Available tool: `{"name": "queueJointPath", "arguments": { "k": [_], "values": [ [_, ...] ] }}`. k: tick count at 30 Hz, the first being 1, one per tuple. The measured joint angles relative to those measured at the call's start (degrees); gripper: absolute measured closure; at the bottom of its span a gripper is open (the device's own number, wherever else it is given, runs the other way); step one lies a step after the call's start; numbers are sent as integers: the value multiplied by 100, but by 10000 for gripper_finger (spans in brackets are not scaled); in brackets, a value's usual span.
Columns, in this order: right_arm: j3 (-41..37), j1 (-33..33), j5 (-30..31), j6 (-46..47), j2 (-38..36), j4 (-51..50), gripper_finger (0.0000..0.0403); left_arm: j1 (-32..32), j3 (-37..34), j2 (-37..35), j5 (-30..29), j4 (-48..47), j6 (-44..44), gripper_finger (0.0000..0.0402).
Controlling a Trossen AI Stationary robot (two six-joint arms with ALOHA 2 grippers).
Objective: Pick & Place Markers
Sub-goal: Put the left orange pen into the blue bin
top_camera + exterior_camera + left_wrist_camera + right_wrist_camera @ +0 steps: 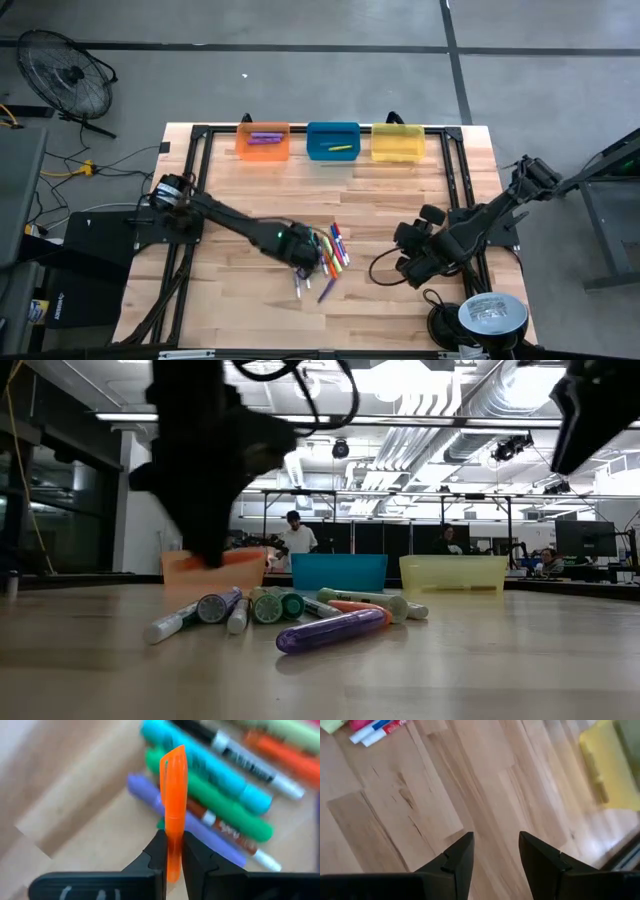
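My left gripper [172,840] is shut on an orange marker [174,790] and hangs over the loose pile of markers [335,252] lying on the wooden table near its middle. In the left wrist view the blue, green, purple and orange markers of the pile [220,785] lie below the held one. The low view shows the pile [300,615] flat on the table. My right gripper [495,842] stands open over bare wood to the right of the pile, with nothing between its fingers [405,265]. My left gripper pinches the orange marker's barrel [173,851] between its two fingers, close to one end. The fingers come from above, pointing steeply down. The rest of the marker sticks out past the fingertips toward the table, lifted clear of the pile.
Three translucent bins stand in a row at the far edge: orange [263,141] with two purple markers inside, blue [333,140] with a yellow marker, and yellow [397,142]. A black frame [455,170] borders the table. People show in the room behind [295,535].
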Motion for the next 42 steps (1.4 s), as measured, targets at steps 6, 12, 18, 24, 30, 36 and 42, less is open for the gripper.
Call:
{"name": "queueJointPath", "arguments": {
  "k": [6,12,18,24,30,36,42],
  "values": [
    [-1052,63,-376,265,-940,1162,258,607,471,-85,-46,-1,960,374],
    [-1681,9,-446,245,-1724,1750,257,1363,1103,-89,-120,25,2437,374],
    [-1957,-430,-421,224,-2072,2069,257,2364,1422,-89,-124,55,4141,374],
    [-1965,-1159,-553,100,-2078,2482,258,3388,1529,-89,204,157,5696,374],
    [-1965,-1877,-721,120,-2078,2840,257,4168,1533,-89,369,452,6949,374],
    [-1965,-2460,-877,216,-2078,3156,257,4681,1539,9,417,828,7969,374],
    [-1965,-2912,-916,219,-2076,3495,258,4915,1537,256,668,1095,8706,373]
  ]
}}
